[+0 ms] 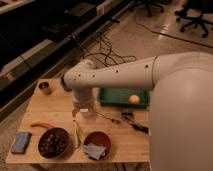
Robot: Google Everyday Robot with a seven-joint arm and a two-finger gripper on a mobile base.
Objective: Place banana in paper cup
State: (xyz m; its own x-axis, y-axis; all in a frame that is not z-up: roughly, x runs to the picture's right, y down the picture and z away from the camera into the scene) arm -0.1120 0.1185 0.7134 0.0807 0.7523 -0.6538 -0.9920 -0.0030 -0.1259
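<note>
The banana [76,133], slim and pale yellow, lies on the wooden table [55,107] between the two bowls, pointing away from the front edge. My gripper [77,113] hangs from the white arm just above the banana's far end, open, with nothing in it. A small white shape that looks like the paper cup [88,111] stands right beside the gripper, partly hidden by the arm.
A dark bowl of brown pieces [53,144] and a reddish bowl [96,144] with a grey item sit at the front. An orange carrot-like piece [41,125], a blue sponge [21,142] and a metallic tin [45,88] lie left. A green tray [116,96] holds a yellowish ball [133,99].
</note>
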